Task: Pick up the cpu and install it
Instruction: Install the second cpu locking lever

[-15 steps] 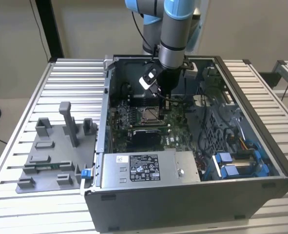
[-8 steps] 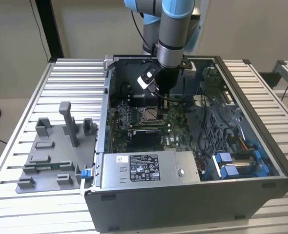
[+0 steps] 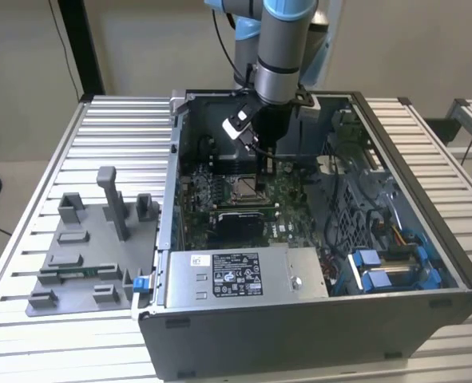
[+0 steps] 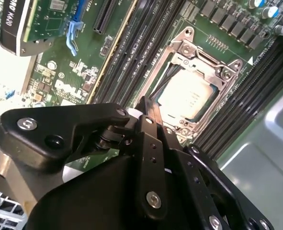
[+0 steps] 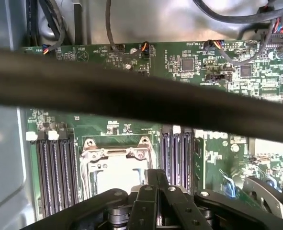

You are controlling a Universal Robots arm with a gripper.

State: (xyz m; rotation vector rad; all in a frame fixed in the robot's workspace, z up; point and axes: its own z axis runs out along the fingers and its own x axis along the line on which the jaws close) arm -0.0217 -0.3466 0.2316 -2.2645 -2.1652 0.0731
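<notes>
cpu (image 4: 185,98) seated in socket (image 4: 226,73), memory slots (image 5: 55,175) alongside

A ribbed metal desk (image 3: 100,319) is sitting before a plain beige wall (image 3: 140,48), with a black post (image 3: 80,40) standing behind it and pale floor (image 3: 4,239) showing alongside.

The cpu (image 4: 186,98), a small flat square chip with a pale silver-grey metal top, is seen lying flat inside the metal-framed socket (image 4: 226,72) on the green motherboard. It is seated level within the frame, its top face up. In the first wrist view the cpu (image 5: 113,175) is partly visible within that same socket (image 5: 91,154).
</notes>
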